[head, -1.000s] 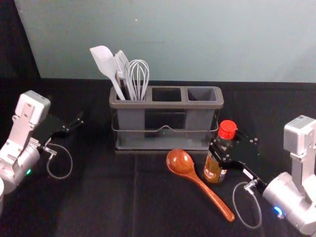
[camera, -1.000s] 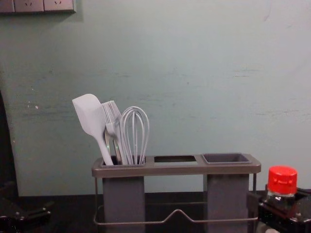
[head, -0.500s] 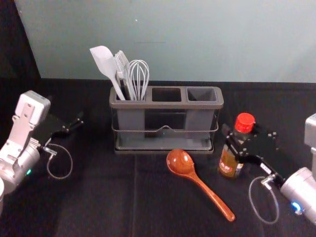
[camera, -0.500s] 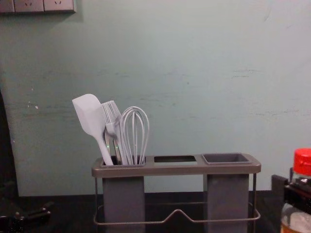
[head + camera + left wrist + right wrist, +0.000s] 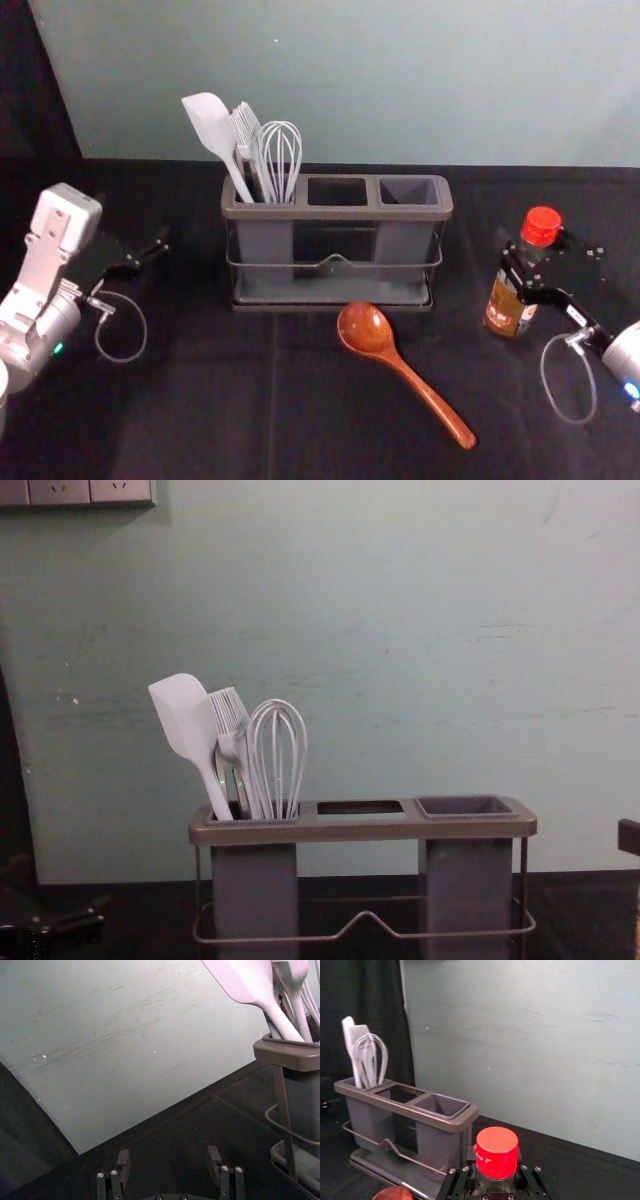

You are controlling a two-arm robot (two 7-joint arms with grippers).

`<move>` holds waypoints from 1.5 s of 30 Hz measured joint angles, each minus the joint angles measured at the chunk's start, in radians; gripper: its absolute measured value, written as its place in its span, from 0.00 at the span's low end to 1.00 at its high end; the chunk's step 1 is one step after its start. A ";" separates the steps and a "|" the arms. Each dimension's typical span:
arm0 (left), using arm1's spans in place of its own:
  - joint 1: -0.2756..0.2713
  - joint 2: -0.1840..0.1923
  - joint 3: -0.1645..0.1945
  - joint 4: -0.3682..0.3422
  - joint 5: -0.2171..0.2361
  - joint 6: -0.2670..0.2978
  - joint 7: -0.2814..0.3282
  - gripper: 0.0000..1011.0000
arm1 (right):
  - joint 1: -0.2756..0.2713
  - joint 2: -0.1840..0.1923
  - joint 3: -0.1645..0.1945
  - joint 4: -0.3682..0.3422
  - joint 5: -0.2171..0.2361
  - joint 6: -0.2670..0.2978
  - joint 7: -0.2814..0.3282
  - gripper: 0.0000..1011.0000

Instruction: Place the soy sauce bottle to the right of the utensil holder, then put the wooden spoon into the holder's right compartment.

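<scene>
My right gripper [image 5: 530, 270] is shut on the soy sauce bottle [image 5: 508, 305], upright with a red cap, to the right of the grey utensil holder [image 5: 335, 212]. In the right wrist view the bottle's red cap [image 5: 496, 1153] rises between the fingers of the right gripper [image 5: 495, 1185]. The wooden spoon [image 5: 400, 368] lies in front of the holder, bowl toward it, handle slanting to the front right. The holder's right compartment [image 5: 465, 806] has nothing in it. My left gripper [image 5: 158, 248] is parked at the left; its fingers stand open in the left wrist view [image 5: 170, 1162].
A white spatula [image 5: 213, 130], a brush and a whisk [image 5: 281, 160] stand in the holder's left compartment. Behind the dark-covered table [image 5: 200, 400] is a pale wall.
My right gripper and the soy sauce bottle have moved together to the right and slightly back, away from the spoon and holder. The left arm, spoon and holder have stayed put.
</scene>
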 joint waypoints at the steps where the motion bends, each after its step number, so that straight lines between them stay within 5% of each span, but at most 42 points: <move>1: 0.000 0.000 0.000 0.000 0.000 0.000 0.000 0.99 | 0.003 -0.001 0.001 0.004 0.000 0.000 0.001 0.39; 10: 0.000 0.000 0.000 0.000 0.000 0.000 0.000 0.99 | 0.057 0.017 0.010 0.070 0.026 -0.017 0.058 0.39; 15: 0.000 0.000 0.000 0.000 0.000 0.000 0.000 0.99 | 0.115 0.054 0.013 0.142 0.083 -0.026 0.142 0.39; 24: 0.000 0.000 0.000 0.000 0.000 0.000 0.000 0.99 | 0.232 0.096 -0.029 0.288 0.163 -0.022 0.265 0.39; 45: 0.000 0.000 0.000 0.000 0.000 0.000 0.000 0.99 | 0.358 0.059 -0.140 0.416 0.163 -0.053 0.248 0.39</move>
